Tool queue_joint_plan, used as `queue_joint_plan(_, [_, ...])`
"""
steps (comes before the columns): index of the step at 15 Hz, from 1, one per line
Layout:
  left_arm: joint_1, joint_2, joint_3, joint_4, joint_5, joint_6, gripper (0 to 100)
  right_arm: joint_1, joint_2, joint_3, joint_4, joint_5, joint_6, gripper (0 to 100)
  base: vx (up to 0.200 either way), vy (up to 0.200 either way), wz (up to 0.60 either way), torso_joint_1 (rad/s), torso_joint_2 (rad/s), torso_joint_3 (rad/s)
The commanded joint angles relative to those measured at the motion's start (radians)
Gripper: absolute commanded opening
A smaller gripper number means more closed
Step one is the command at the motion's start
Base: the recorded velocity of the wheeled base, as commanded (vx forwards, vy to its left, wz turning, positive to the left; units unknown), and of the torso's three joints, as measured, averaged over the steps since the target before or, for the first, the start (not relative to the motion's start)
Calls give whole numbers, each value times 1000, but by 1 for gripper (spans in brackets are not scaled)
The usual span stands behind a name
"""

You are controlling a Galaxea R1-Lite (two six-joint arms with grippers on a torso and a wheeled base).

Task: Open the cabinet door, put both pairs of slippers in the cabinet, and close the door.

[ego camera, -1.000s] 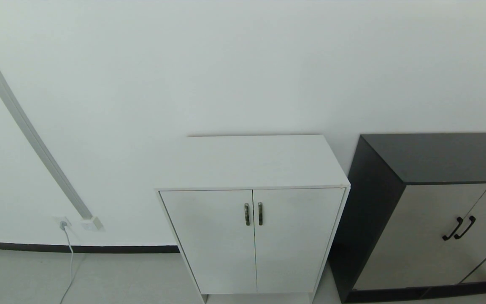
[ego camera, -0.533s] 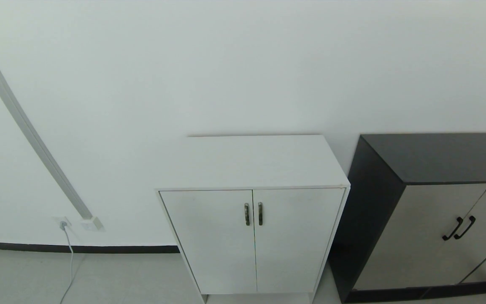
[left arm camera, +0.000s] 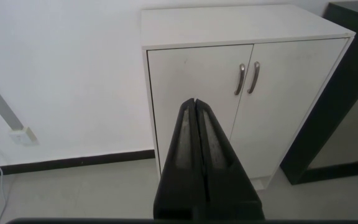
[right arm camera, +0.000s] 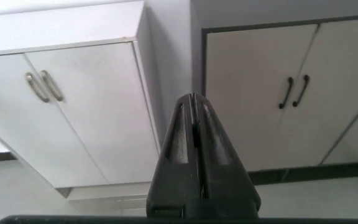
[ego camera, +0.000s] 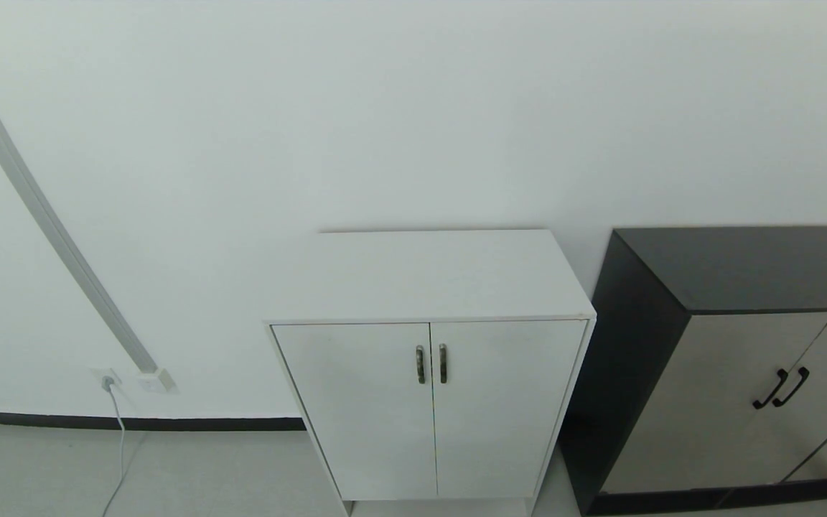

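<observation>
Two doors on the white cabinet [ego camera: 428, 280], both shut flush: left door [ego camera: 356, 409] and right door [ego camera: 503, 402], meeting at a thin seam. Paired metal handles [ego camera: 431, 364] upright, just beside each other at that seam, near the doors' top edge. Set on the floor [ego camera: 169, 474] against the white wall [ego camera: 385, 108]. Just to the right, a dark cabinet [ego camera: 736, 266] with pale doors [ego camera: 715, 402] and black handles [ego camera: 783, 388], likewise shut. On the wall to the left, a socket [ego camera: 106, 378] with a grey cable [ego camera: 120, 445] hanging to the floor, below a slanting conduit [ego camera: 47, 215]. As for the left gripper [left arm camera: 194, 102]: pressed together, holding nothing, well apart from the white cabinet, facing its left door. As for the right gripper [right arm camera: 194, 98]: pressed together too, empty, pointed at the gap between the two cabinets.
</observation>
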Motion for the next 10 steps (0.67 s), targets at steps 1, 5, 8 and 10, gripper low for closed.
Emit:
queue_joint_plan(1, [0,1,0,0,0,2,0,0,0,-1,3,-36,-20,0,0,0,0,0,0,0])
queue_joint_plan(5, [0,1,0,0,0,2,0,0,0,0,-3,-40,6,0,0,0,0,0,0,0])
queue_joint_plan(8, [0,1,0,0,0,2,0,0,0,0,-4,-39,27,0,0,0,0,0,0,0])
queue_joint_plan(10, [0,1,0,-1,0,2,0,0,0,0,-4,-37,29,0,0,0,0,0,0,0])
